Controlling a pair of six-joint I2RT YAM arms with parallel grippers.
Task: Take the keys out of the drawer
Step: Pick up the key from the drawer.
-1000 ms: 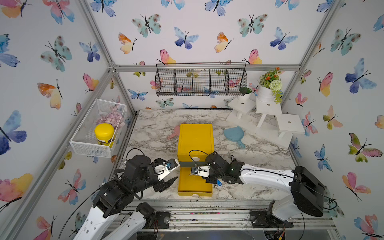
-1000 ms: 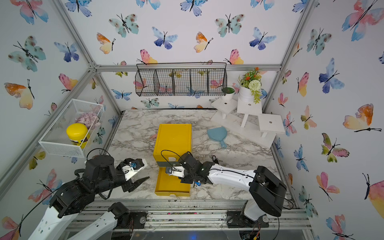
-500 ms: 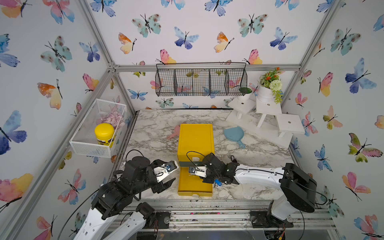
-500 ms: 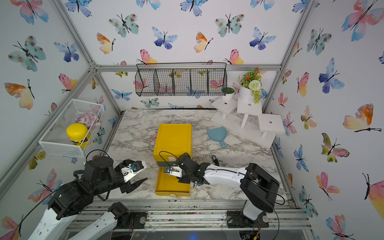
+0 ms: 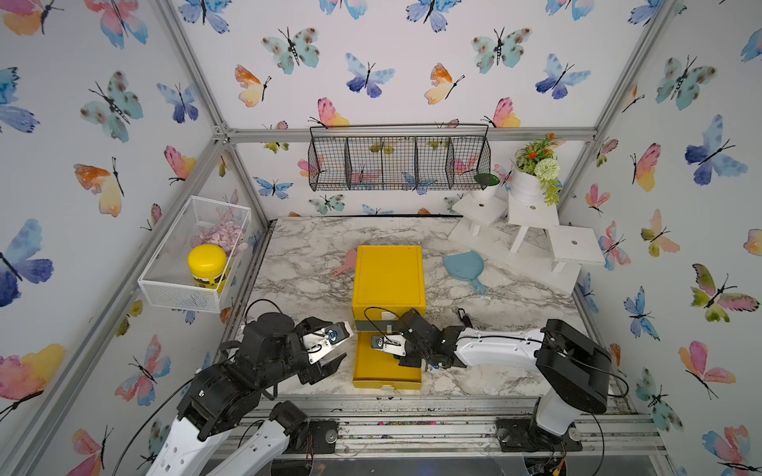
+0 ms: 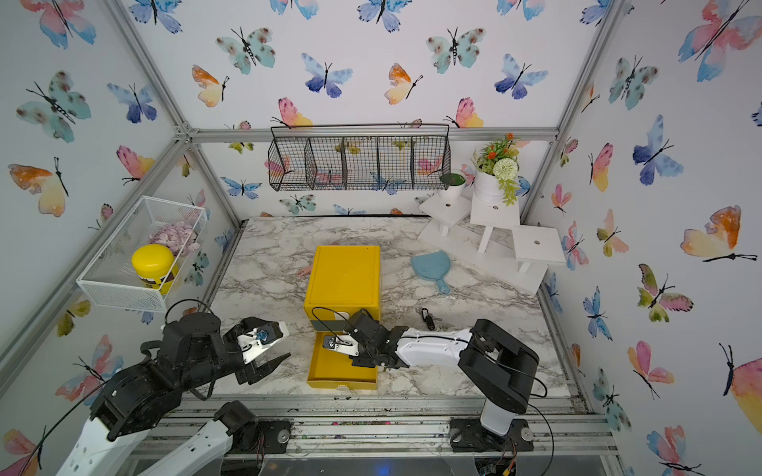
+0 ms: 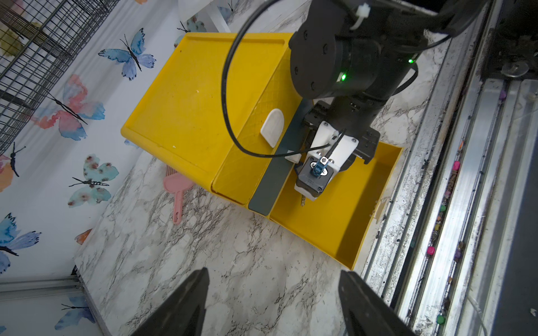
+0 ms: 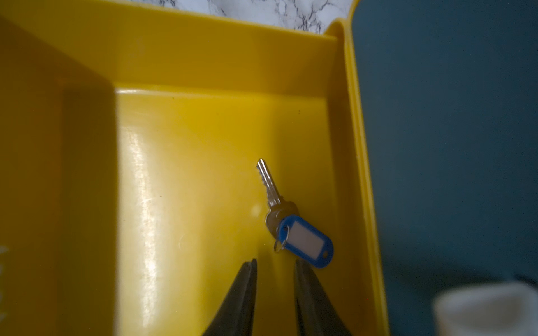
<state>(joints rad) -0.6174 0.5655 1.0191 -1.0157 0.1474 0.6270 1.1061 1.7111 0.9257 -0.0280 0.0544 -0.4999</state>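
Inside, the drawer [image 8: 203, 58] holds one blue-tagged key [image 8: 291, 221]; right gripper [image 8: 276, 261] narrowly parted, seemingly empty.

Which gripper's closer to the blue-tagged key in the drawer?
Right. The right gripper reaches into the open drawer, just short of the blue-tagged key, not touching it. The left gripper hangs open over the marble tabletop beside the drawer.

The pulled-out yellow plastic drawer [image 5: 385, 373] is open from above, yet the black-and-white right arm [image 5: 499, 350] lies across its far half. The silver key with a blue oblong tag [image 8: 291, 227] lies close against a drawer wall. The marble surface [image 5: 301, 288] left of the drawer is bare.
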